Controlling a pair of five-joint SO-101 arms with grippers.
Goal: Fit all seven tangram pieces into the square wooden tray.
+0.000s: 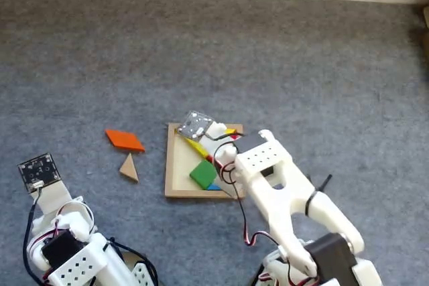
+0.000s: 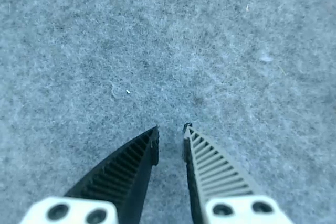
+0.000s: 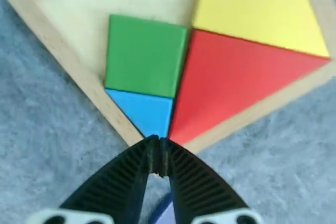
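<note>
The square wooden tray (image 1: 171, 165) (image 3: 63, 51) lies mid-table on grey carpet. Inside it sit a green square (image 1: 202, 174) (image 3: 144, 56), a small blue triangle (image 1: 213, 187) (image 3: 149, 111), a red triangle (image 3: 236, 77) and a yellow triangle (image 1: 193, 145) (image 3: 257, 9). An orange parallelogram (image 1: 125, 140) and a tan triangle (image 1: 130, 167) lie on the carpet left of the tray. My right gripper (image 3: 158, 156) is shut, its tips at the tray corner beside the blue triangle. A lilac sliver (image 3: 164, 212) shows under its fingers. My left gripper (image 2: 170, 128) is slightly open over bare carpet.
The right arm (image 1: 265, 159) lies over the tray's right side and hides part of it. The left arm (image 1: 60, 232) stays at the front left corner. Grey carpet (image 1: 281, 58) stretches behind and beside the tray.
</note>
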